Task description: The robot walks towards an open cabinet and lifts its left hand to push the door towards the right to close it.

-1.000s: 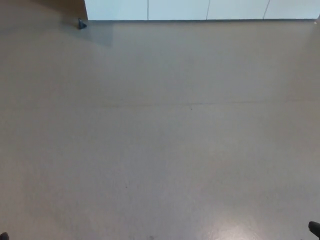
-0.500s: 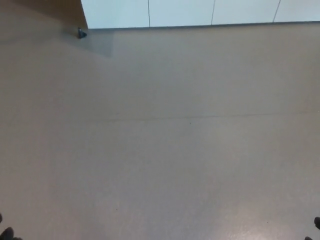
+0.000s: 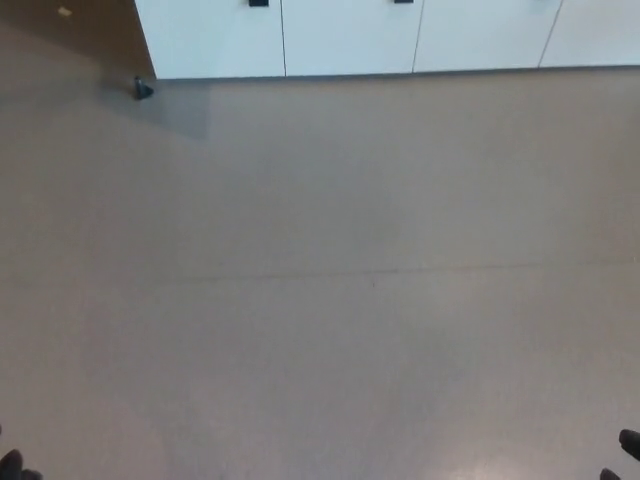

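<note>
the floor (image 3: 320,300) fills the view; white cabinet (image 3: 350,38) fronts line its far edge. no open door shows; a rigid, light panel, best pushed flat near its free edge. small dark doorstop (image 3: 142,90) far-left. both hands' tips show in the bottom corners.

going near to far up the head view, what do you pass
bare floor → thin seam across the floor → small dark doorstop at far left → white cabinet doors → their dark handles at the top edge
</note>
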